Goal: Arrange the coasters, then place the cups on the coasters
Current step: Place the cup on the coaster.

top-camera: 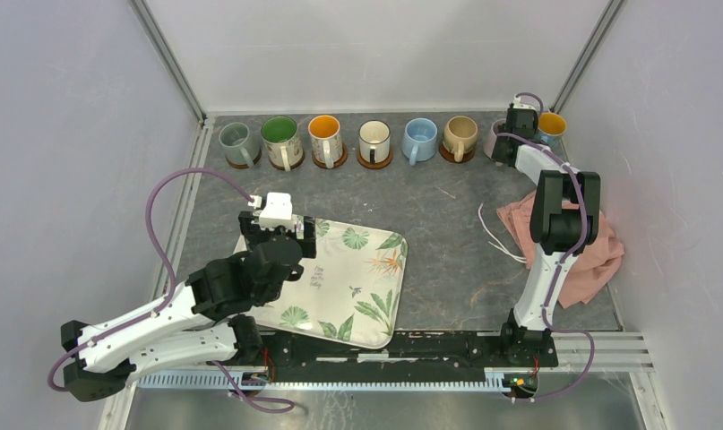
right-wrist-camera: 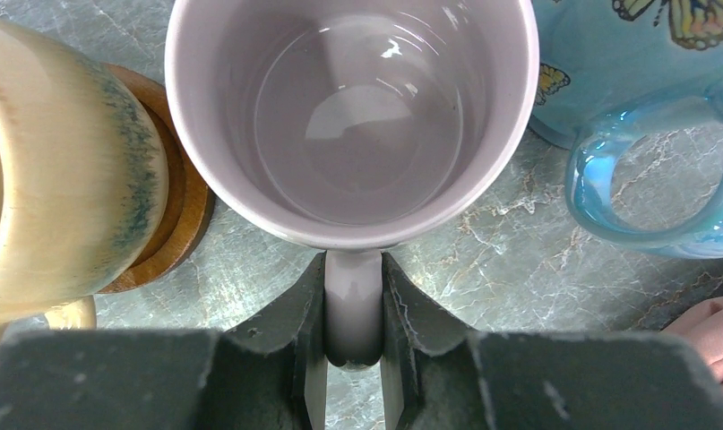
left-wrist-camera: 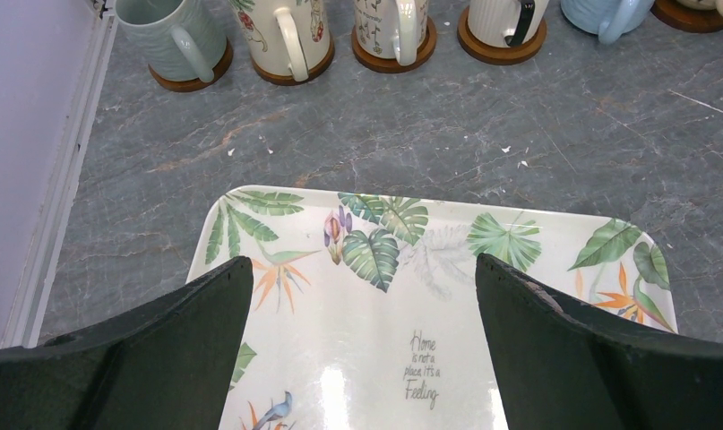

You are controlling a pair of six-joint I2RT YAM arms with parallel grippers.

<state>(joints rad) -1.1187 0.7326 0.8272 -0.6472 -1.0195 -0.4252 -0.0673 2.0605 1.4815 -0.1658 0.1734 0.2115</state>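
Just right of tan mug (right-wrist-camera: 62, 179), right gripper (right-wrist-camera: 353, 300) pinches pale pink mug (right-wrist-camera: 348, 116) by its handle; coaster beneath possibly hidden. Keep it upright, set down centred. Far from tan mug, left gripper (left-wrist-camera: 362, 296) gapes wide.

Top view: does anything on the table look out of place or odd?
A crumpled pink cloth lies bunched at the right of the table, beneath the right arm, thin white strings trailing beside it. It looks stray next to the tidy row of cups.

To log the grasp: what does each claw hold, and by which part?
The right claw grips the pale pink cup by its handle. The left claw is open, holding nothing.
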